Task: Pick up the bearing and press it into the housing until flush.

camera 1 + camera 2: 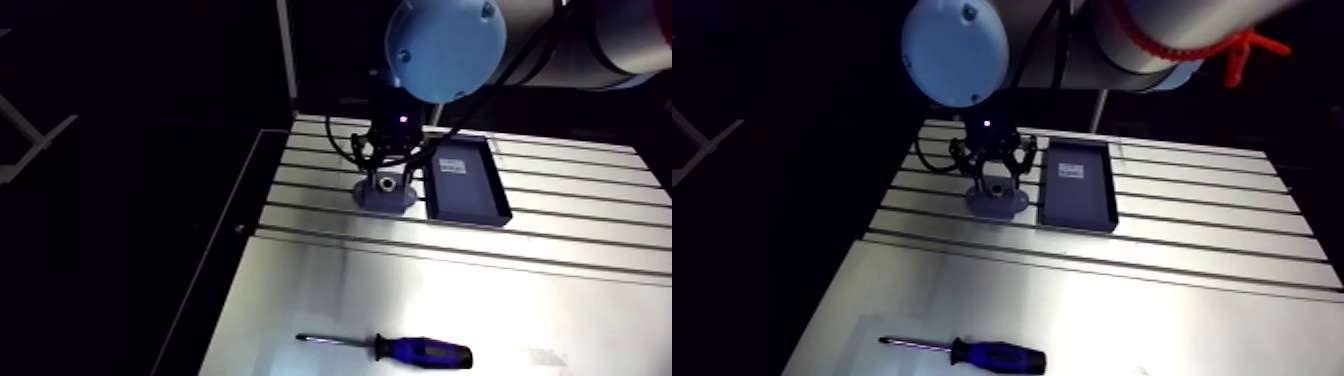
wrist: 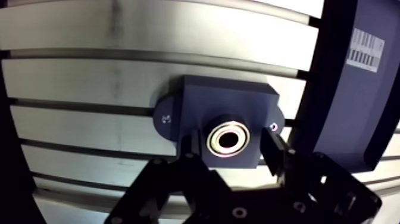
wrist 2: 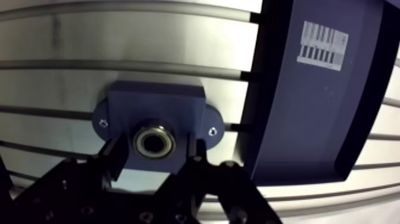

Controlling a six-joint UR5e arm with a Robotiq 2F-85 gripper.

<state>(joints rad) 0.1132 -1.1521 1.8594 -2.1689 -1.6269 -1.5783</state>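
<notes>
The room is dark; light from above hits the table [image 1: 560, 300], whose bare metal glares pale near the screwdriver [image 1: 400, 349]; the tray [image 1: 466, 180] and the gripper [image 2: 232, 144] show as near-black masses; in the wrist view the bearing [image 2: 227, 138] glints and the table's slots [image 2: 149, 55] bow toward the edges; a small violet lamp [image 1: 402, 119] glows on the wrist
</notes>
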